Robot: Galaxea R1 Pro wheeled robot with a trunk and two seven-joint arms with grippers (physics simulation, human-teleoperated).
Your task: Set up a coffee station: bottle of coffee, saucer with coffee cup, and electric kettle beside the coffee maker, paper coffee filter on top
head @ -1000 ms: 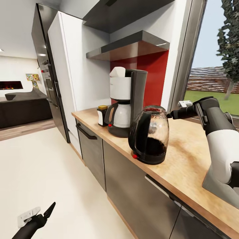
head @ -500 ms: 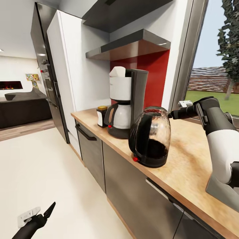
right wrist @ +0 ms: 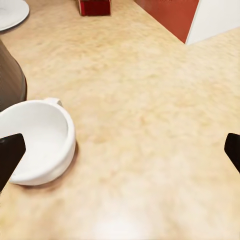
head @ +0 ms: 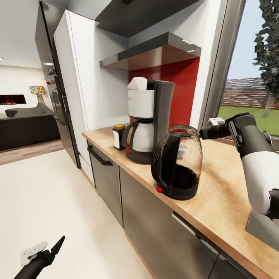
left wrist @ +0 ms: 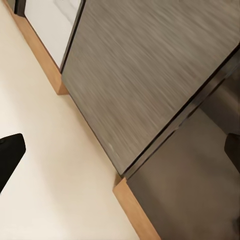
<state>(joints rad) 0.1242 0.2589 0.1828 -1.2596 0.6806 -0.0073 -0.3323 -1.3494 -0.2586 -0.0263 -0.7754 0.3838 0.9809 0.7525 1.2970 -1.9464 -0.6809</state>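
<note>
The view has drifted slightly; the kettle stays on the countertop beside the coffee maker. The right gripper, jaws spread, hovers near the cup. The left gripper's jaws can't be judged.

Right arm: dark grey rounded upper segment, white glossy sleeve-like segment, grey angular link below. Left arm: black, small white plate, thin black pointed fingers.
</note>
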